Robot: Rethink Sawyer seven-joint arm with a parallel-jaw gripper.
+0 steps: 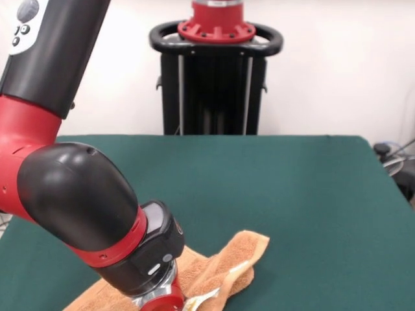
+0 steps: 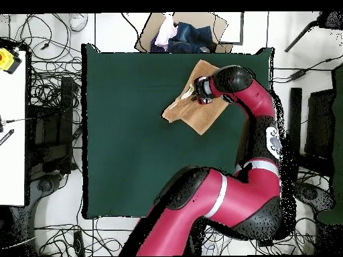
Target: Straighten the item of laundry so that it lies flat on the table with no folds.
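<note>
**Inspector A:** Where does the towel (image 2: 195,102) lie?

**Inspector B:** On the table (image 2: 134,134), in the overhead view near the top edge and toward the right corner, set at a slant to the table's sides. In the front view the towel (image 1: 224,265) sits at the bottom edge of the picture, left of centre, partly cut off.

**Inspector A:** Condition of the cloth?

**Inspector B:** Not flat. The front view shows a raised ridge running across it, with one corner doubled over and a pale edge band showing along the fold. The overhead view shows the left part bunched, with a light strip on top.

**Inspector A:** Position of the arm (image 2: 251,100)?

**Inspector B:** It reaches across the table's right edge in the overhead view, and its wrist ends over the towel's upper part. In the front view the wrist comes down onto the cloth at the bottom edge.

**Inspector A:** And the claw (image 2: 193,92)?

**Inspector B:** It is at the towel, just by the fold. Open or closed: cannot tell, the wrist hides it in both views

**Inspector A:** Anything else?

**Inspector B:** A cardboard box (image 2: 187,30) holding dark cloth stands beyond the table's top edge
</note>
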